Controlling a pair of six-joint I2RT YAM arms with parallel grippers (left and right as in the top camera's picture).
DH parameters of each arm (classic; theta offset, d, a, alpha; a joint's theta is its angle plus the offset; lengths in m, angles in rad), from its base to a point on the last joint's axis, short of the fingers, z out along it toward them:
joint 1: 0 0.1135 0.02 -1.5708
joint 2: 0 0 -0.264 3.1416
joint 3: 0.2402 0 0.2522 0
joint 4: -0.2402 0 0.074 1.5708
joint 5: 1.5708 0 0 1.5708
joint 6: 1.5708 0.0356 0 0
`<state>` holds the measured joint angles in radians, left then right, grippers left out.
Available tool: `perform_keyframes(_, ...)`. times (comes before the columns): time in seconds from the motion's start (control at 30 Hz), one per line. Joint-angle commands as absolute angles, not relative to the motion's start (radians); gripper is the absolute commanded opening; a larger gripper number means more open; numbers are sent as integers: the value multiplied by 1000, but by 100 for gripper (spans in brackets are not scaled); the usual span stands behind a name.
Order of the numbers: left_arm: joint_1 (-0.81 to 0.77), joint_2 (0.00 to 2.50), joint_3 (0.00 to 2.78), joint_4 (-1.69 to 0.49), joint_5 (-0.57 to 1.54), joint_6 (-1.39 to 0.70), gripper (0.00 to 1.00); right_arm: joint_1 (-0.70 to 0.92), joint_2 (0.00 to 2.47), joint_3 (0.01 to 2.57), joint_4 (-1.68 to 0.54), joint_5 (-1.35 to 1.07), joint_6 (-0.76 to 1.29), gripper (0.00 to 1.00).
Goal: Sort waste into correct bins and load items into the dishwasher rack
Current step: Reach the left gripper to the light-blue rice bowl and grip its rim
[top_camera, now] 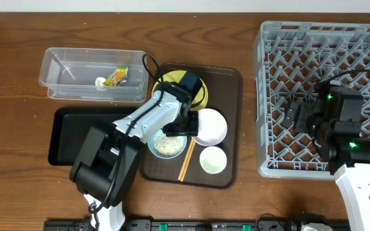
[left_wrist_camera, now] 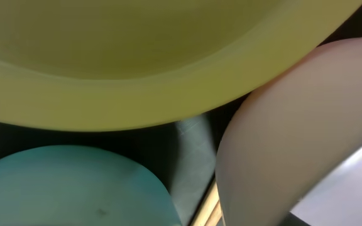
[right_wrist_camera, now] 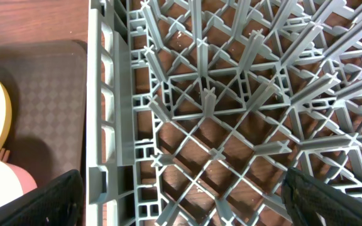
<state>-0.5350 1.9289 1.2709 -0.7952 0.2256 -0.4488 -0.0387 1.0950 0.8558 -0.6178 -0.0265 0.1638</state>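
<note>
Overhead: pair of wooden chopsticks (top_camera: 186,162) on dark brown serving tray (top_camera: 230,96), long axis slanting lower-left to upper-right, between light blue bowl (top_camera: 151,146) and small white cup (top_camera: 212,160). Near that bowl, left gripper (top_camera: 186,120).
Left wrist: apart or together, cannot tell.
Right wrist: right gripper (right_wrist_camera: 181,210) wide apart over grey plastic pegged rack (right_wrist_camera: 109,125).
</note>
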Motion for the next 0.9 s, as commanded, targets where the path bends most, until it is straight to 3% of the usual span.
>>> perform_keyframes(0.0, -536, 1939, 1266, -802, 206, -451, 51, -28, 1091, 875, -621, -27, 160, 99)
perform_keyframes(0.07, -535, 1935, 1266, -802, 206, -450, 51, -28, 1091, 875, -622, -27, 160, 99)
perform_keyframes(0.13, -535, 1925, 1267, -802, 206, -450, 66, -28, 1091, 875, -622, -27, 160, 99)
perform_keyframes(0.17, -535, 1916, 1270, -802, 206, -446, 67, -28, 1091, 875, -622, -27, 160, 99)
perform_keyframes(0.57, -533, 1742, 1286, -801, 133, -430, 69, -28, 1091, 875, -622, -27, 160, 99)
perform_keyframes(0.87, -507, 1728, 1279, -786, 31, -655, 68, -28, 1091, 875, -626, -27, 160, 99)
